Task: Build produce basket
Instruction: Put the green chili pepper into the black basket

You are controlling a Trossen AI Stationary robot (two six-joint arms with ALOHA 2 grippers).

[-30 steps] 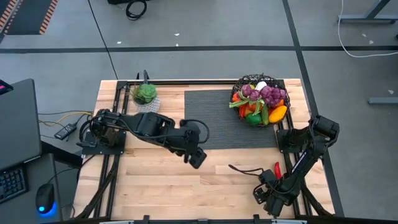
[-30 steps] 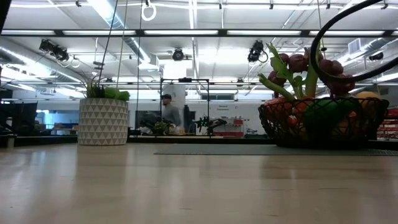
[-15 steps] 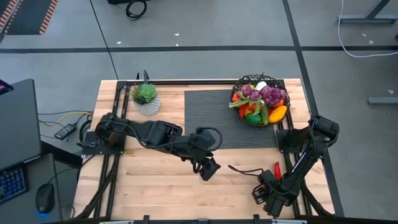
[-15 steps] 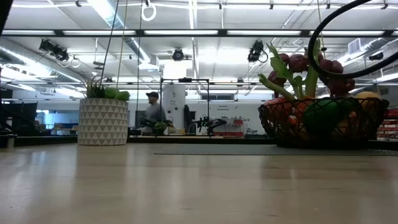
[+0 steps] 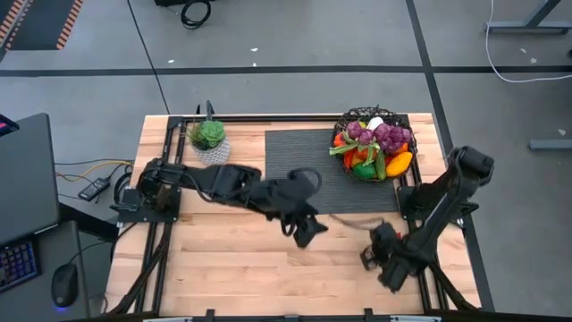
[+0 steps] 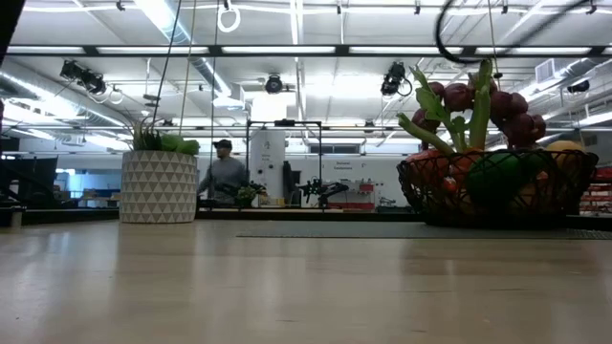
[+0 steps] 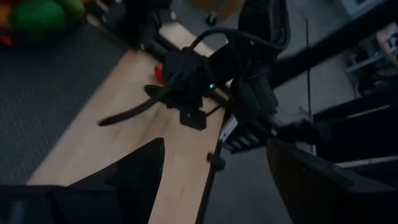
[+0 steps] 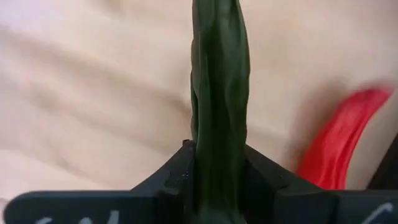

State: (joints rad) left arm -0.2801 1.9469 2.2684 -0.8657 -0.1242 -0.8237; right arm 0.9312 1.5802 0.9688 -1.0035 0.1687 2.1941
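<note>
Right gripper (image 8: 219, 163) clamped on dark green chilli (image 8: 219, 81), near-right table edge; red chilli (image 8: 339, 144) just beside. Left gripper (image 7: 214, 165) spread, empty, mid-table. Basket (image 5: 375, 119) sat far-right, full. Best lifted straight, clear of rim.

light: bright ceiling strips, even | blur: both wrist views | shadows: soft

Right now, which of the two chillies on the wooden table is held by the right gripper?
The dark green chilli: the right gripper is closed on it. The red chilli lies beside it on the wood, not gripped.
</note>
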